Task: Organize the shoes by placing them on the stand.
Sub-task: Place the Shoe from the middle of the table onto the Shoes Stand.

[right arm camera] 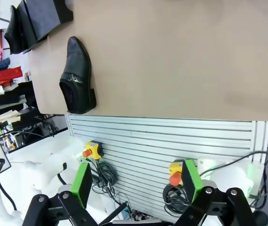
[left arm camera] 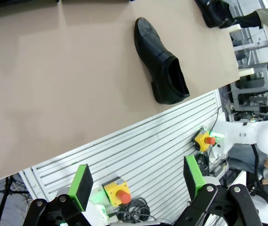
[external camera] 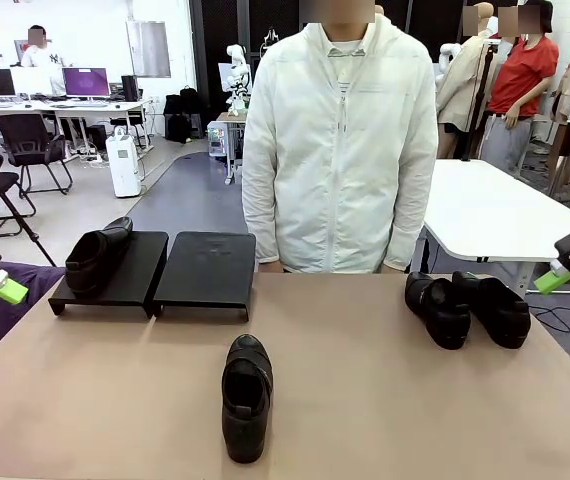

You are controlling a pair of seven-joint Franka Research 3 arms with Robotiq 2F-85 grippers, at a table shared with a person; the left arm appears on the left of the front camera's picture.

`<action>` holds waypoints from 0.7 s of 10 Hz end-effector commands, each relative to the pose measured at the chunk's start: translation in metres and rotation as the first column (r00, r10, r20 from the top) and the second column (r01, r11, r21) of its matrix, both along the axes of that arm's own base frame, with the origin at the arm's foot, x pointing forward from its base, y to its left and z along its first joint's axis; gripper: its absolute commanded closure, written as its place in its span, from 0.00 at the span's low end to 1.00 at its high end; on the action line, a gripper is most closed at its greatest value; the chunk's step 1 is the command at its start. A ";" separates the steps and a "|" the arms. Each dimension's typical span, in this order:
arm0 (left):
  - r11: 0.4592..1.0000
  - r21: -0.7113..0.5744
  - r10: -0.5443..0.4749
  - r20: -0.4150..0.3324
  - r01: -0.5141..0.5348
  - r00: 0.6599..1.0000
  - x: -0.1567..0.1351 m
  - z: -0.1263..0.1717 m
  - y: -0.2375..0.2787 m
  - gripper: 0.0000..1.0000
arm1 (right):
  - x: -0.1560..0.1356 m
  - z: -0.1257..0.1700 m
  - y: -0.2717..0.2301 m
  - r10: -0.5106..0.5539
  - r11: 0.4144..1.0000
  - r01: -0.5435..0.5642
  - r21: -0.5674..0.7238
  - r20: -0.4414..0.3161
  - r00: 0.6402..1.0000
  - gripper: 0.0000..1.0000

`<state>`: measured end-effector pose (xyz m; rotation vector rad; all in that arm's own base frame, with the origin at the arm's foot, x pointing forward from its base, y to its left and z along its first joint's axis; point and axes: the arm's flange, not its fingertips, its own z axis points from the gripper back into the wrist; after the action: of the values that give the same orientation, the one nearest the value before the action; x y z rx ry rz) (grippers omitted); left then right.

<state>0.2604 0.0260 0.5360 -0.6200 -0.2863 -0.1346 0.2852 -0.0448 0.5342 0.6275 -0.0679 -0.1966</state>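
L gripper (left arm camera: 137, 181): jaws spread wide, nothing btwn the green pads (left arm camera: 82, 181), hanging off the table's (external camera: 385, 420) near edge above a white slatted panel (left arm camera: 138, 141). R gripper (right arm camera: 135, 182): same deal, jaws apart, holding nothing, also off the near edge. In front view both sit at the pic's outer sides, well apart from every shoe. Stand (external camera: 205, 270) is at the far left of the table. One shoe (external camera: 95, 258) lies on its left panel. Centre shoe (external camera: 246, 395) sits on the tabletop near the robot's edge, toe twd the person (external camera: 340, 150), who stands at the far side in a white jacket. Pair of shoes (external camera: 465, 310) side by side at far right.
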 end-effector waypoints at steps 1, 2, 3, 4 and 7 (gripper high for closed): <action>1.000 -0.014 -0.016 0.008 0.016 1.000 0.000 0.000 0.002 0.00 | 0.000 0.001 0.002 -0.003 1.000 0.003 0.026 -0.003 1.000 0.00; 1.000 -0.014 -0.016 0.008 0.016 1.000 0.000 0.000 0.002 0.00 | 0.000 0.001 0.002 -0.003 1.000 0.003 0.026 -0.003 1.000 0.00; 1.000 -0.014 -0.016 0.008 0.016 1.000 0.000 0.000 0.002 0.00 | 0.000 0.001 0.002 -0.003 1.000 0.003 0.026 -0.003 1.000 0.00; 1.000 0.000 0.000 0.000 0.000 1.000 0.000 0.000 0.000 0.00 | 0.000 0.001 0.002 -0.003 1.000 0.003 0.026 -0.003 1.000 0.00; 0.950 0.246 -0.161 -0.147 0.193 0.976 0.031 0.015 -0.184 0.00 | 0.000 0.001 0.002 -0.003 1.000 0.003 0.026 -0.003 1.000 0.00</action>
<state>0.2576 -0.1134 0.5375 -0.4670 -0.1337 -0.2531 0.2847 -0.0439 0.5337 0.6263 -0.0621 -0.1958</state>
